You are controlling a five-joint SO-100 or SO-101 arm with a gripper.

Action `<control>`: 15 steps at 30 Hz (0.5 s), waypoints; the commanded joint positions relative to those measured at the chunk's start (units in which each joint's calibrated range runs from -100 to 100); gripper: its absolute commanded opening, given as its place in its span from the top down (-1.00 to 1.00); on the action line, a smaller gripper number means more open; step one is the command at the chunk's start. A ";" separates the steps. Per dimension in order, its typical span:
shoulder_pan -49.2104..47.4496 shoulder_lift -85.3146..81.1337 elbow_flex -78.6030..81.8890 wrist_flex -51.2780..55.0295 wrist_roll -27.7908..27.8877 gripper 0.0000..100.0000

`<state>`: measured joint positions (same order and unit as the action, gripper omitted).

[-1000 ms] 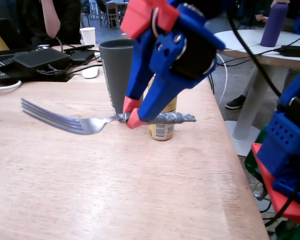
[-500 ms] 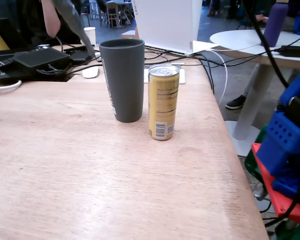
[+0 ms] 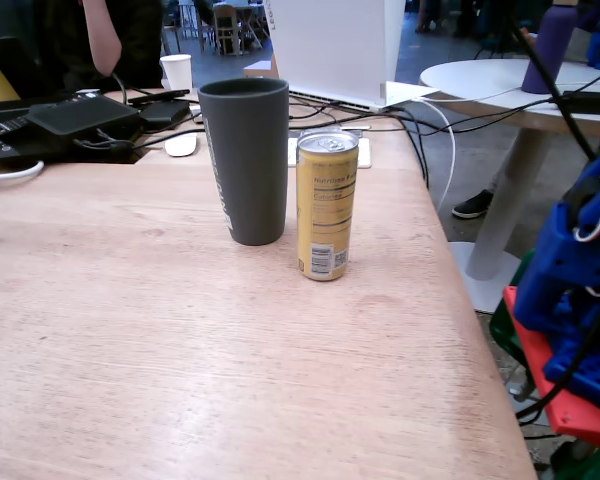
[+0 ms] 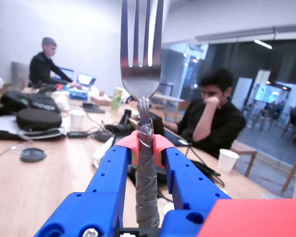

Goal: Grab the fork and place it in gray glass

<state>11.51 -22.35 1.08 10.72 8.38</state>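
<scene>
In the wrist view the gripper (image 4: pixel 147 144) is clamped on the fork (image 4: pixel 140 59), its two blue jaws with red tips pressing the foil-wrapped handle from either side just below the neck. The fork stands upright in the middle of the frame, tines pointing to the top edge, lifted clear of the wooden surface (image 4: pixel 19 187), which stretches away at lower left. Behind it, a seated man in black (image 4: pixel 213 118) leans his chin on his hand at centre right, and a white paper cup (image 4: pixel 228 160) stands near him. Another person in black (image 4: pixel 45 66) stands at the upper left.

In the fixed view neither the gripper nor the fork appears; only the blue and red base of the arm (image 3: pixel 570 320) shows at the right edge. The gray glass (image 3: pixel 245 160) stands upright on the surface (image 3: pixel 180 370) in the upper middle of the frame, its mouth open. Just to its right, slightly nearer the camera and apart from it, stands a gold drink can (image 3: pixel 326 205). A small white cup (image 3: pixel 176 72) sits at the upper left, among dark cases and cables.
</scene>
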 commanded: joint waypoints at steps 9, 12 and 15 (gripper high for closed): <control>0.51 6.31 8.50 -2.19 -1.27 1.00; 0.34 6.31 9.25 -2.27 -1.27 1.00; -0.17 6.31 9.35 -2.43 -1.27 1.00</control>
<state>12.17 -14.31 11.09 9.65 7.11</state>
